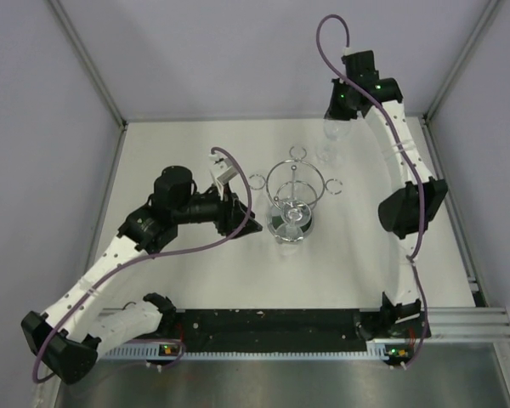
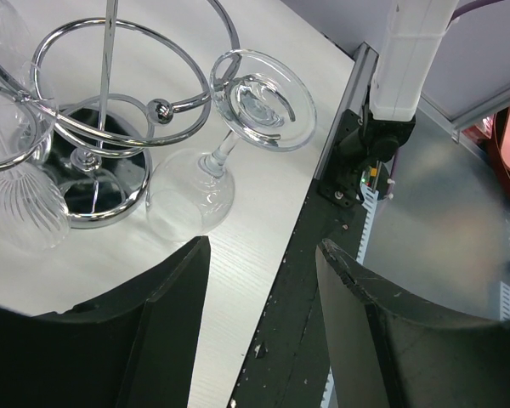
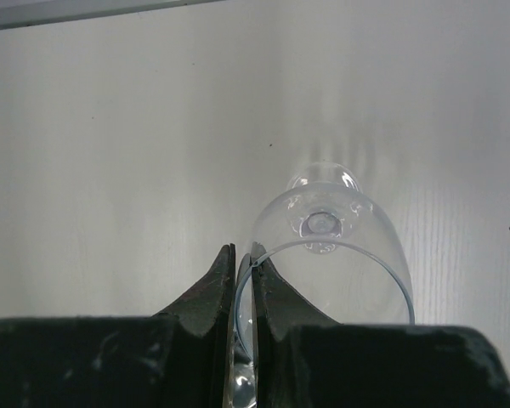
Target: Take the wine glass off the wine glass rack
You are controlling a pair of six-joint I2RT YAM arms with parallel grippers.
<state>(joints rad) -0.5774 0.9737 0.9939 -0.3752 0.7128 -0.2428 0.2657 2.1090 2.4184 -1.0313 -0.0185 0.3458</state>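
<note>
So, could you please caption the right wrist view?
Right jaws pinch a wine glass by its rim, white table beyond.

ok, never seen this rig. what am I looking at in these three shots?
Two robot arms are bolted at the near edge of a white table. One picture looks down from above; the other two come from wrist cameras. On the table stands a chrome wine glass rack with hanging glasses upside down. The left gripper is open and empty, facing the rack. The right gripper is shut on the rim of a wine glass, away from the rack.
</note>
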